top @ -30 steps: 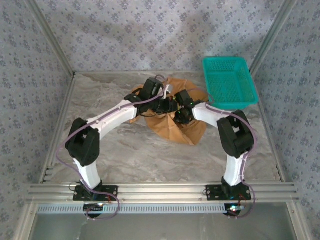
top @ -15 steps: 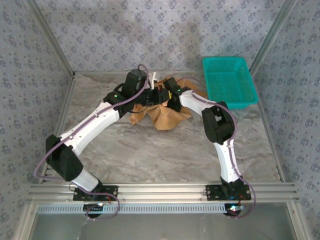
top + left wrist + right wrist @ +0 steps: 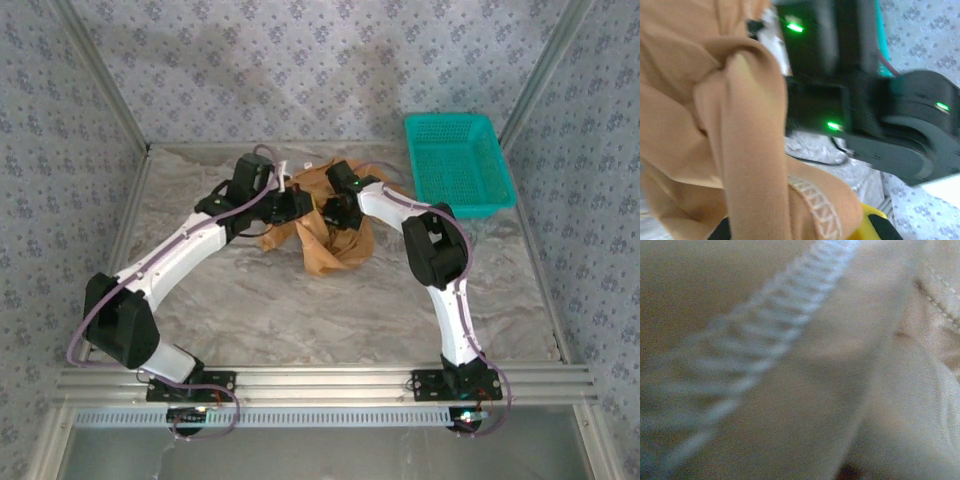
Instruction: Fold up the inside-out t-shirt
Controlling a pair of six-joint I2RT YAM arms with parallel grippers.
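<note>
marbled table (image 3: pixel 250 300), t-shirt (image 3: pixel 322 252) pinched by left gripper (image 3: pixel 300 206), right gripper (image 3: pixel 335 213)

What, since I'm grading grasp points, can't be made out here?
- Top view: where on the shirt the left end effector and right end effector pinch; wrists and folds hide the fingertips.
- Right wrist view: shirt against the lens, blurred.
- Left wrist view: basket mostly behind the right arm.
</note>
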